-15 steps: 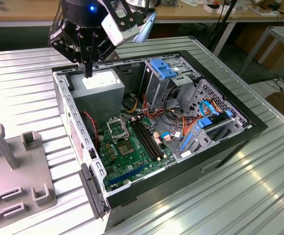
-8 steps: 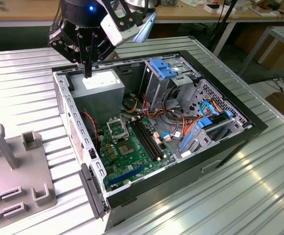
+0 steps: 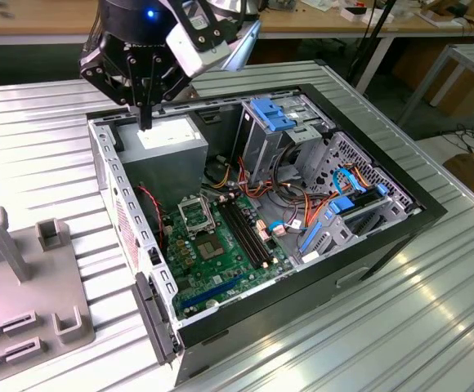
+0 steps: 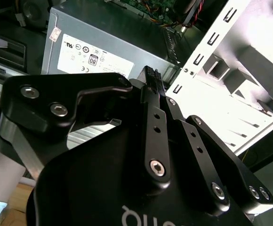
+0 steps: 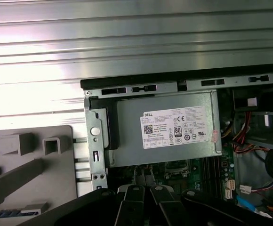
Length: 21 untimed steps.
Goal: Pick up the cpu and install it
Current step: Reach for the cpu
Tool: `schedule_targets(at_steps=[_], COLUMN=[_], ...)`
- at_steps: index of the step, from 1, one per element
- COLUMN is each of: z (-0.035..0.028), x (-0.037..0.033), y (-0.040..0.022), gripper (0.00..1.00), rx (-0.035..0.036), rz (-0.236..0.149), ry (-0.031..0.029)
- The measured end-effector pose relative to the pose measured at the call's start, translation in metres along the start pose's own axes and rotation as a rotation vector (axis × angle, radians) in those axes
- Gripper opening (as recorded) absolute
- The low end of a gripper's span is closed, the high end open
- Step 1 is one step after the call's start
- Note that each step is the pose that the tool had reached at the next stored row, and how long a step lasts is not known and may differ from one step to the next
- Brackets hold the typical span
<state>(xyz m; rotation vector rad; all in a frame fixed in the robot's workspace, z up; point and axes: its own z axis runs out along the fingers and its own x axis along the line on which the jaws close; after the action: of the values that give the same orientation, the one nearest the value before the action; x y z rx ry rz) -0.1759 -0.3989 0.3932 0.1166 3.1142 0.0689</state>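
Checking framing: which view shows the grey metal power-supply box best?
First wrist view: the grey metal power-supply box shows its labelled face whole. In the exterior view the gripper overlaps it; in the second wrist view the gripper hides part of it.

Case (image 3: 319, 273) open above, power supply (image 3: 172, 147), drive cage (image 3: 270, 135) and cables (image 3: 290, 196) hemming the motherboard (image 3: 221, 261)
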Motion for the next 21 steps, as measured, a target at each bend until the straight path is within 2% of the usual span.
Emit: schedule_targets(at_steps=[21], z=[-0.0001], x=[0.0047], y=[-0.0003], gripper=[0.11], rx=[0.0000], rz=[0.000], ry=[0.0000])
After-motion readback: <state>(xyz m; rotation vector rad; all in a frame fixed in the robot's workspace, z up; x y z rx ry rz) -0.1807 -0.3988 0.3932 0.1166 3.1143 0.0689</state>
